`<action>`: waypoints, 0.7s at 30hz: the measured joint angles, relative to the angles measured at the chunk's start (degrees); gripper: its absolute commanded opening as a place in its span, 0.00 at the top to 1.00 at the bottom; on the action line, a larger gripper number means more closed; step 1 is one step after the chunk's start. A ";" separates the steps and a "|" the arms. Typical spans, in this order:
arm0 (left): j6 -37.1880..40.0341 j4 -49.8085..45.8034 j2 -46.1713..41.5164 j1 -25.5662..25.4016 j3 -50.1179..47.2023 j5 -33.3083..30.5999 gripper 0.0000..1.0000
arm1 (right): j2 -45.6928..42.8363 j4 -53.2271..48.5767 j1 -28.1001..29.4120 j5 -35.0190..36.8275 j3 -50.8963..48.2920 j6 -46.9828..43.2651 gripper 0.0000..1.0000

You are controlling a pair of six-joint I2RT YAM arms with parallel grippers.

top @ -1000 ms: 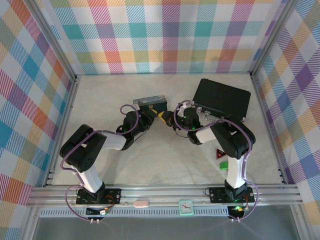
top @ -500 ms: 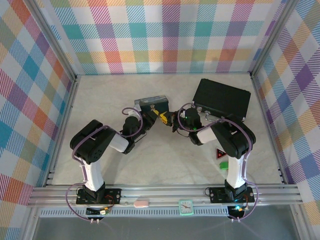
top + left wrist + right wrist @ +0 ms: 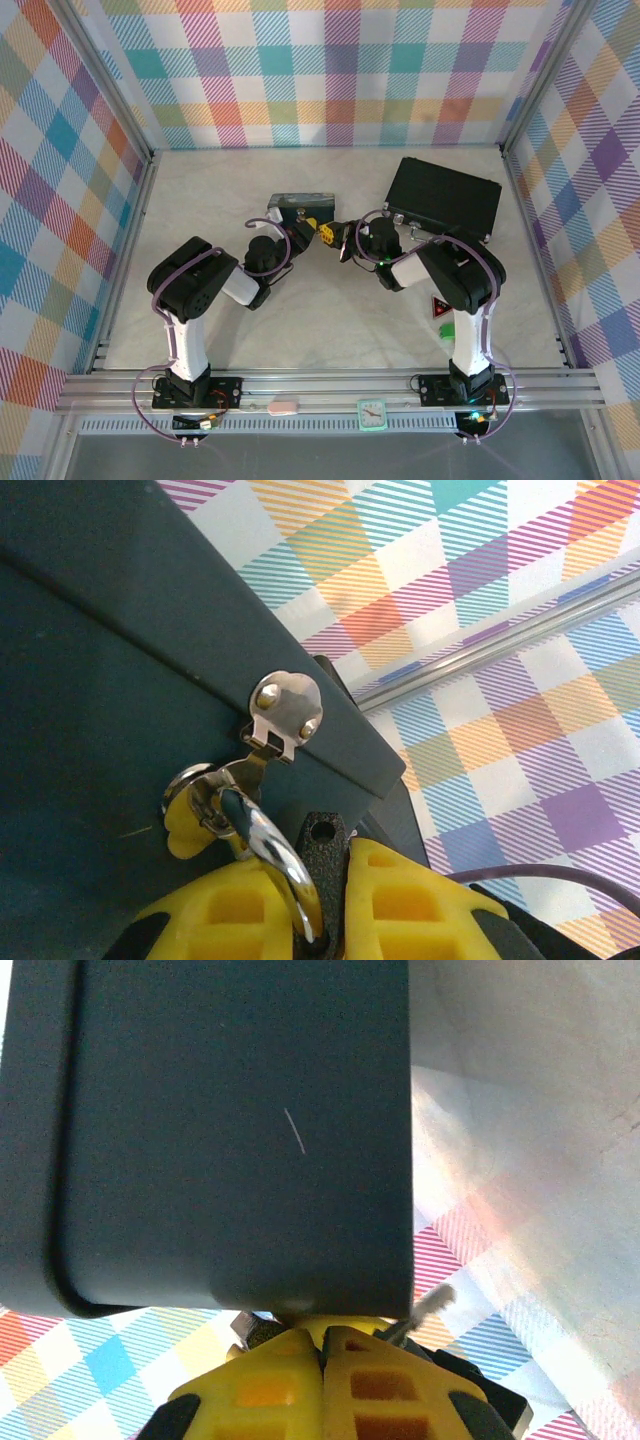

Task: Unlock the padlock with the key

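the padlock (image 3: 272,842) hangs by its shackle on the hasp (image 3: 283,712) of the dark tin (image 3: 110,680), body mostly hidden in the left gripper (image 3: 325,870), clamped nearly closed around it; the right gripper (image 3: 322,1338) is pinched tight on the key (image 3: 430,1304), only a grey tip showing

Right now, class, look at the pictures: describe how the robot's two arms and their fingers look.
The left arm and right arm match: bulky glossy black joint housings, white tubular lower links, black base plates. A thin purple cable loops along each. The fingers are bright yellow moulded plastic with rectangular recesses, on matte black mounts.
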 measured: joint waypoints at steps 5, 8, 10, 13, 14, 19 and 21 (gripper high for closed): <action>-1.46 -2.34 -0.04 -0.17 0.00 0.52 1.00 | 0.00 -2.05 -0.37 -1.14 -0.02 -3.15 0.80; -2.03 -6.43 -0.81 -0.57 0.00 0.79 1.00 | 0.00 -4.46 -0.48 -1.36 -0.76 -8.57 0.76; -2.29 -10.80 -2.10 -1.05 0.00 0.87 1.00 | -0.15 -6.43 -0.59 -1.79 -1.38 -12.76 0.73; -2.49 -18.25 -4.85 -1.90 0.00 0.94 1.00 | -2.36 -12.55 -0.68 -2.23 -2.23 -20.44 0.66; -2.45 -20.61 -5.90 -2.19 0.02 1.03 1.00 | -4.00 -15.87 -0.70 -2.08 -2.51 -23.69 0.63; -2.27 -29.11 -7.98 -3.48 0.11 2.34 1.00 | -15.19 -31.87 -0.70 0.48 -2.58 -39.67 0.57; -2.19 -31.41 -7.69 -3.69 0.13 2.75 1.00 | -19.65 -37.92 -0.70 2.08 -2.23 -45.86 0.57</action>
